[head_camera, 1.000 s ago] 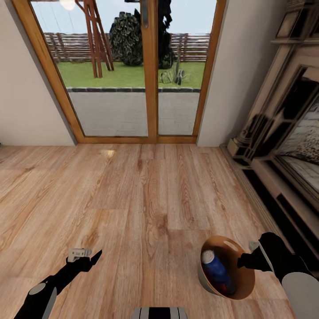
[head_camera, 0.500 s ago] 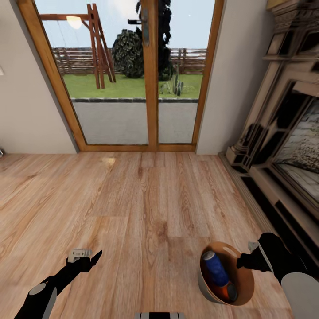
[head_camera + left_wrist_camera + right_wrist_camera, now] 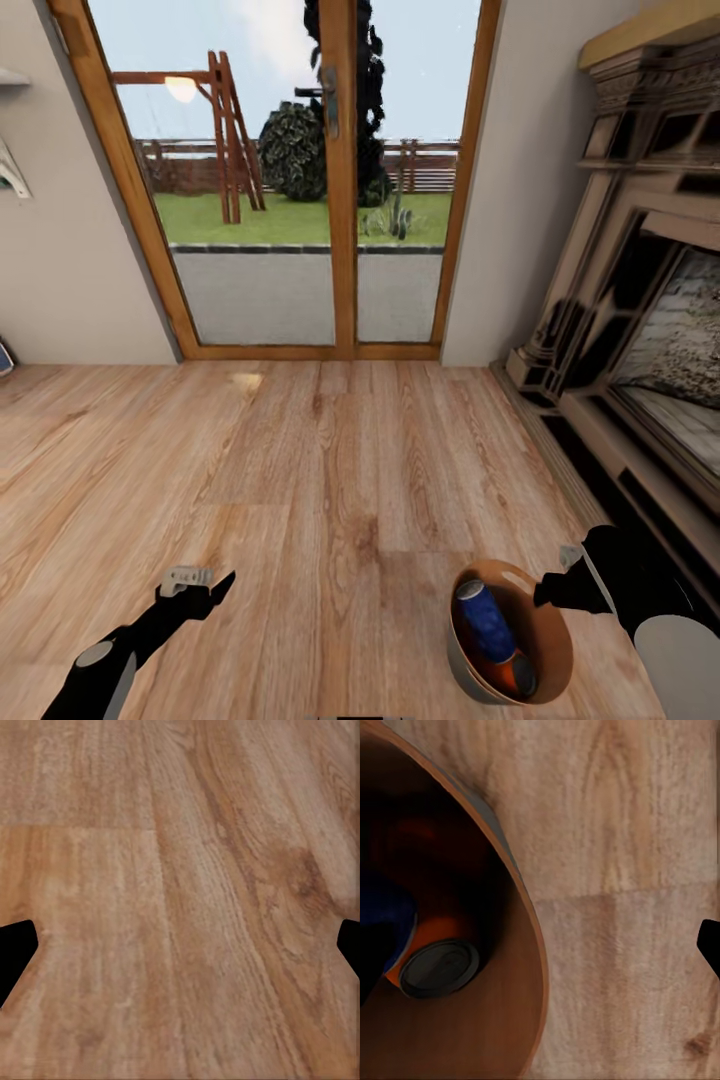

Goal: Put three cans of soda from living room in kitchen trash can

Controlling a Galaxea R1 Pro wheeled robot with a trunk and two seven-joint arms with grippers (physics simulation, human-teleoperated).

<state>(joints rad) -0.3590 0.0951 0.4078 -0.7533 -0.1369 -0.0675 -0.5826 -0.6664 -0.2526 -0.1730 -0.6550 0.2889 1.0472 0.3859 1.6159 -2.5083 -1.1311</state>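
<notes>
The tash can [image 3: 548,640], grey outside and brown inside, sits low at the right over the living room's plank floor. A dark blue can of soda [image 3: 487,620] leans inside it on an orange one [image 3: 512,672]. My right gripper [image 3: 550,592] is at the bin's right rim. In the right wrist view one fingertip [image 3: 711,945] stands wide outside the bin wall [image 3: 514,1020], so the jaws look open across the rim. The orange can's grey top [image 3: 439,967] and the blue can [image 3: 382,922] lie in the dark interior. My left gripper [image 3: 200,580] hangs open over bare floor [image 3: 180,870].
Wood-framed glass doors [image 3: 340,200] stand straight ahead, with a garden behind them. An ornate carved fireplace [image 3: 640,330] and its low hearth run along the right side, close to my right arm. Open plank floor [image 3: 300,470] stretches ahead and to the left.
The whole view has tilted upward, showing more of the doors and fireplace. The cans have shifted in the bin, baring the orange one. Both arms keep their places.
</notes>
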